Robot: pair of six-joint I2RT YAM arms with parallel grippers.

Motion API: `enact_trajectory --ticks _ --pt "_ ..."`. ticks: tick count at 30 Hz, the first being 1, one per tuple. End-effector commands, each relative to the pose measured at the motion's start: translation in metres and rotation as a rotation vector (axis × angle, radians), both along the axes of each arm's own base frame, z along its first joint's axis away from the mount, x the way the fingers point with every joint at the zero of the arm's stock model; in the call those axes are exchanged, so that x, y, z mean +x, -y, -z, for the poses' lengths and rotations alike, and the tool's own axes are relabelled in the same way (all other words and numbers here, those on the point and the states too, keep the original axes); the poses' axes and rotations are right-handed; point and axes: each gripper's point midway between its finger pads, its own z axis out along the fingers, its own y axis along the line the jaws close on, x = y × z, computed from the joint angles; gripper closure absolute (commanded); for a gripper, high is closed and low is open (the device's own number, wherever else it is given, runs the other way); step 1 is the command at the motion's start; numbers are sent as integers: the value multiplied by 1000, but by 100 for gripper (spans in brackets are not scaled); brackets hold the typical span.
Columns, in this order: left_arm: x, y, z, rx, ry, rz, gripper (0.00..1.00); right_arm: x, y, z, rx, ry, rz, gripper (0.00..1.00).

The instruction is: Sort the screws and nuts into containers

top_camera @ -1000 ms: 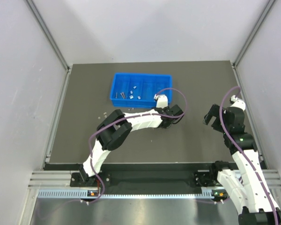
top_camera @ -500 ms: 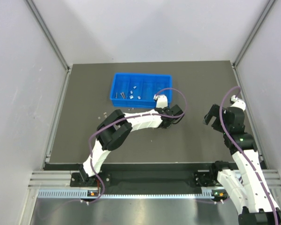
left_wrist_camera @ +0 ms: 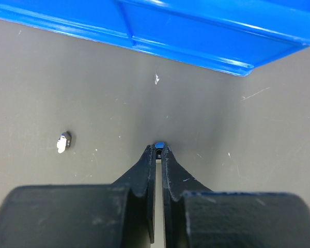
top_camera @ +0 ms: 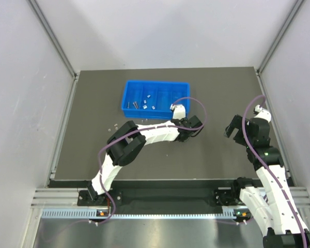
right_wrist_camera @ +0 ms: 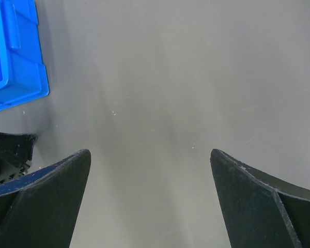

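Note:
My left gripper (left_wrist_camera: pixel 159 148) is shut down at the mat, pinching a tiny silvery piece (left_wrist_camera: pixel 159 145), squat like a nut, at its very tips. It sits just in front of the near right corner of the blue tray (left_wrist_camera: pixel 196 36). Another nut (left_wrist_camera: pixel 63 142) lies loose on the mat to the left. From above, the left gripper (top_camera: pixel 179 114) is at the blue tray's (top_camera: pixel 128 85) near right edge, and several screws and nuts (top_camera: pixel 144 106) lie in the left compartments. My right gripper (right_wrist_camera: pixel 150 153) hovers wide open over bare mat, also seen from above (top_camera: pixel 232 126) at the right.
A few loose specks (top_camera: pixel 113 124) lie on the dark mat left of the tray's near corner. In the right wrist view the blue tray's corner (right_wrist_camera: pixel 15 62) shows at upper left. Grey walls enclose the table on three sides.
The left gripper's jaws have closed onto the tiny piece on the mat. Neither arm has shifted visibly.

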Motion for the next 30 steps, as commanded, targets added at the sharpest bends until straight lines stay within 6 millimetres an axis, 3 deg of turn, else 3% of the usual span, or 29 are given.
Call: enact_trajectory --ticks 1,3,7,9,13,16,20,24,25,30 --pt "-2 0 -10 17 2 39 96 7 -1 -17 0 58 1 0" --pt "2 0 -28 27 35 68 96 7 -1 -16 2 57 1 0" --pt "12 3 -89 4 133 138 94 7 -1 -14 2 51 3 0" --pt "19 5 -111 9 166 195 92 7 -1 -15 5 51 -1 0" --pt "49 -2 -146 -58 197 250 93 7 -1 -17 2 58 1 0" --pt "79 -12 -155 -37 226 249 94 7 0 -17 1 54 4 0" --pt "104 -5 -161 -52 256 314 94 8 -1 -17 4 52 -2 0" --pt "131 -4 -156 -71 265 307 94 10 -2 -17 3 44 -7 0" --pt "135 -4 -145 -64 248 306 95 10 -2 -17 5 41 -4 0" --pt "145 7 -133 -89 234 337 95 12 -5 -17 11 39 -16 0"
